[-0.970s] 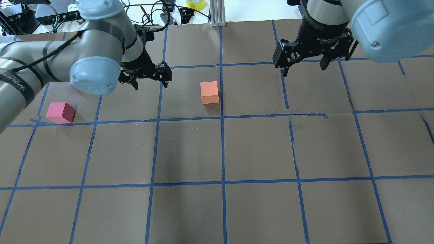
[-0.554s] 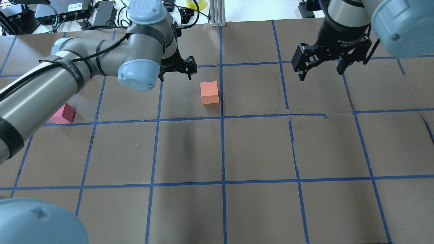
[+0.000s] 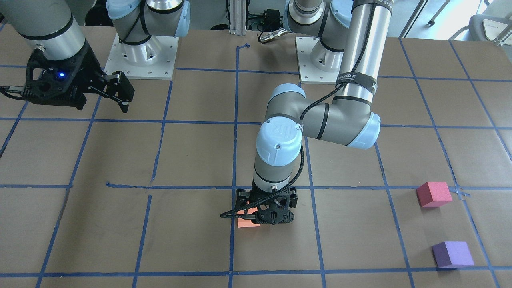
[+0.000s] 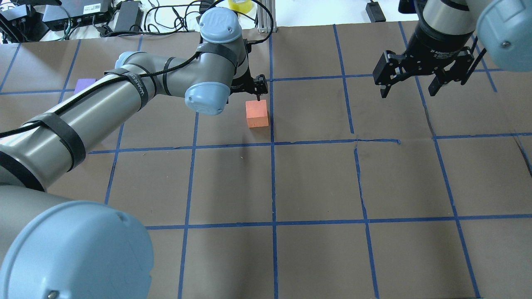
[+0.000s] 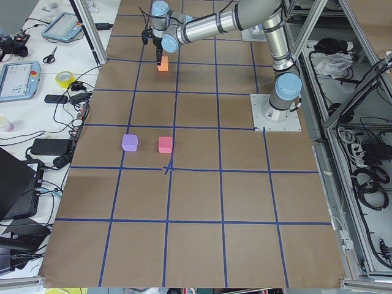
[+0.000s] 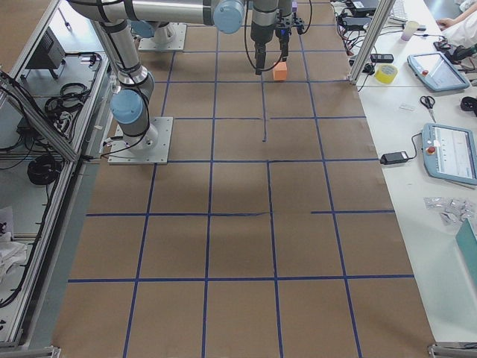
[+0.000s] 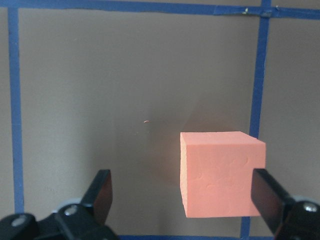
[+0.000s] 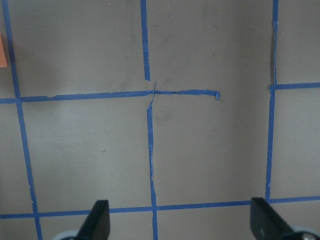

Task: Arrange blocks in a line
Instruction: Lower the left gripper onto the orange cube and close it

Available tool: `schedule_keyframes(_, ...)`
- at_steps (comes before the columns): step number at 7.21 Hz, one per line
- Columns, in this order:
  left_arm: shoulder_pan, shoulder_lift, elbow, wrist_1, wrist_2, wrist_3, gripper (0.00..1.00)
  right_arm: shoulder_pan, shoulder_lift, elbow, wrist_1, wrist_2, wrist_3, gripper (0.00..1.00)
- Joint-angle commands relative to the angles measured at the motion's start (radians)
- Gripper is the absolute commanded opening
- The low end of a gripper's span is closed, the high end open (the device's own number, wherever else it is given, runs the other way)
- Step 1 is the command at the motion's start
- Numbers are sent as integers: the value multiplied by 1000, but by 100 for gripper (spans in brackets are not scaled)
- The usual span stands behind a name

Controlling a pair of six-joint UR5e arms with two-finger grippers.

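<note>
The orange block (image 4: pixel 257 113) sits on the brown paper near the centre grid line. My left gripper (image 4: pixel 250 89) is open and hangs over it. In the left wrist view the orange block (image 7: pixel 222 172) lies between the open fingers (image 7: pixel 101 192), close to the right-hand one. The pinkish-red block (image 3: pixel 433 194) and the purple block (image 3: pixel 452 254) stand apart on my left side. In the overhead view the purple block (image 4: pixel 84 86) shows and the pinkish-red one is hidden by my left arm. My right gripper (image 4: pixel 409 87) is open and empty, held above the table.
Blue tape lines (image 4: pixel 272 182) divide the brown paper into squares. Cables, electronics and a yellow tape roll (image 4: pixel 240 4) lie past the far edge. Both arm bases (image 3: pixel 142 54) stand at the robot's side of the table.
My left arm has swung right and its open gripper now hangs over the orange block. My right gripper has shifted to the right. The blocks have not moved.
</note>
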Motion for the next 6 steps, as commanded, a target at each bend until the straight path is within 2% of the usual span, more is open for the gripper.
schedule_keyframes(1, -18, 44, 0, -10, 9, 19, 100, 3, -38, 2, 2, -3, 24, 100)
schedule_keyframes(2, -21, 44, 3, -4, 12, 16, 100, 8, -48, 0, 9, 2, 15, 100)
schedule_keyframes(4, -22, -19, -1, -1, 9, 5, 100, 64, -49, 0, 11, 0, 16, 100)
schedule_keyframes(6, -34, -42, 0, -1, 5, -4, 100, 66, -48, 0, 11, -15, 16, 100)
